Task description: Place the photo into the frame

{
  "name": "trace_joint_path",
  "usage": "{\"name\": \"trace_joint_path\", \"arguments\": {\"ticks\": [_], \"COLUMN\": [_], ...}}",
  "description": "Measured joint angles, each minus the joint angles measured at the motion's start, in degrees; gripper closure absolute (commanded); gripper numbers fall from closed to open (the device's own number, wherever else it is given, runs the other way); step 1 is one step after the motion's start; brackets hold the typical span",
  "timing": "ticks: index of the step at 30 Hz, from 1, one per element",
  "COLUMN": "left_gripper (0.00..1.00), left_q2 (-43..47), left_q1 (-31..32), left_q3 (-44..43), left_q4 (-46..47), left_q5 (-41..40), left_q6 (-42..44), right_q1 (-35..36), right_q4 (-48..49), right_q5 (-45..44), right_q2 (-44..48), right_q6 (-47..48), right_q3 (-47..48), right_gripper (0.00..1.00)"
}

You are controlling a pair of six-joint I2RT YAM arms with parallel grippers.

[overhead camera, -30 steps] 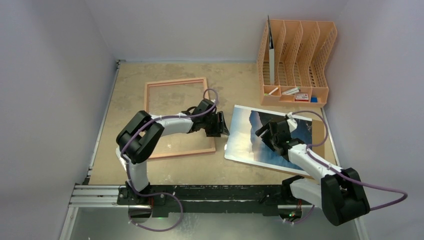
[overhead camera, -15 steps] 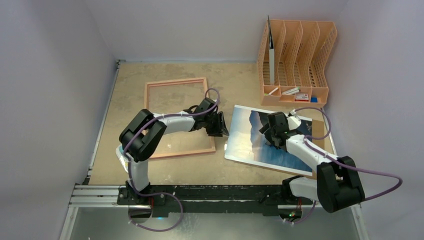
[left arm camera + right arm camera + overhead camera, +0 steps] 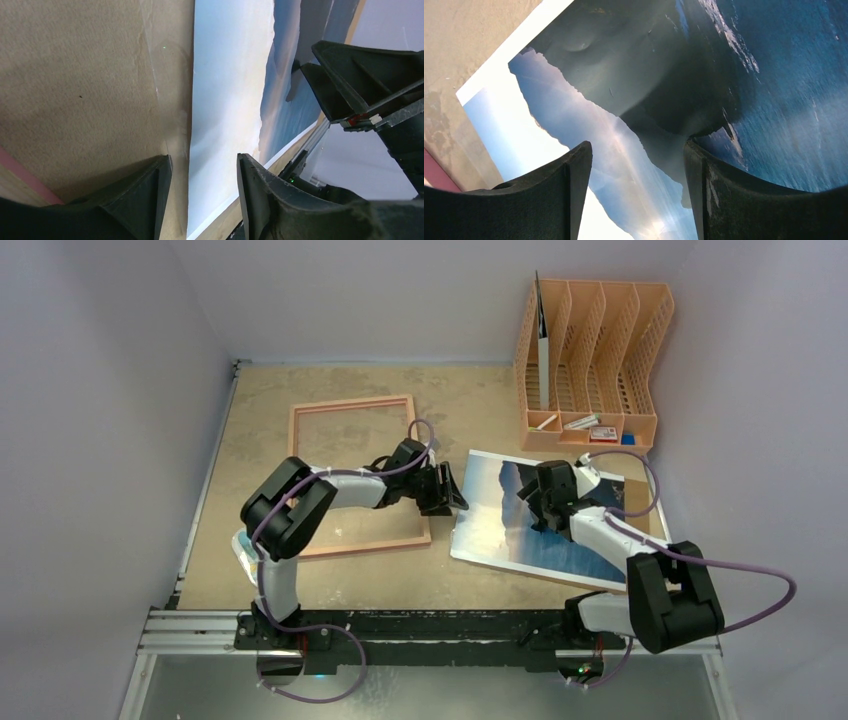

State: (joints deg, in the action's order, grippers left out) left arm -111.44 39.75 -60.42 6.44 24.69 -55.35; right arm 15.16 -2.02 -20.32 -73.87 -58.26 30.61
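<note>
Your right arm [image 3: 610, 535] reaches inward, right gripper [image 3: 636, 147] wide over the glossy rectangular photo [image 3: 487, 532]; left gripper [image 3: 200, 161] gapes at its pale paper edge.

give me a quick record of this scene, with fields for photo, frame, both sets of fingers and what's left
photo: flat, picture side up, right of the frame, outside it
frame: flat on the table, left of centre, no photo in it
left fingers: apart, at the photo's edge nearest the frame
right fingers: apart, over the photo's dark cliff, gripping nothing
file rack: far right corner
left to do: photo not yet in the frame
</note>
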Motion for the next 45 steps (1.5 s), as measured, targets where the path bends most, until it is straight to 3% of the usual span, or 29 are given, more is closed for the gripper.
{"name": "trace_joint_path", "arguments": {"ticks": [8, 16, 33, 45], "left_gripper": [0.44, 0.61, 0.88, 1.0], "left_q2": [0.48, 2.45, 6.67, 6.67], "left_q1": [0.17, 0.9, 0.39, -0.37], "left_q3": [4.9, 8.41, 12.74, 12.87], "left_q4": [9.44, 15.19, 23.02, 23.32], "left_q5": [3.74, 5.05, 4.02, 4.24], "left_q6": [-5.51, -10.1, -9.33, -8.98], "right_q1": [-0.17, -0.22, -0.48, -0.57], "right_q4": [1.95, 2.45, 2.84, 2.84], "right_q5": [0.76, 1.25, 2.05, 2.08], "right_q2": [-0.44, -0.63, -0.79, -0.68], "right_q6": [0.24, 0.35, 0.42, 0.48], "right_q3": [-0.22, -0.22, -0.22, -0.22], "right_gripper": [0.31, 0.32, 0.32, 0.32]}}
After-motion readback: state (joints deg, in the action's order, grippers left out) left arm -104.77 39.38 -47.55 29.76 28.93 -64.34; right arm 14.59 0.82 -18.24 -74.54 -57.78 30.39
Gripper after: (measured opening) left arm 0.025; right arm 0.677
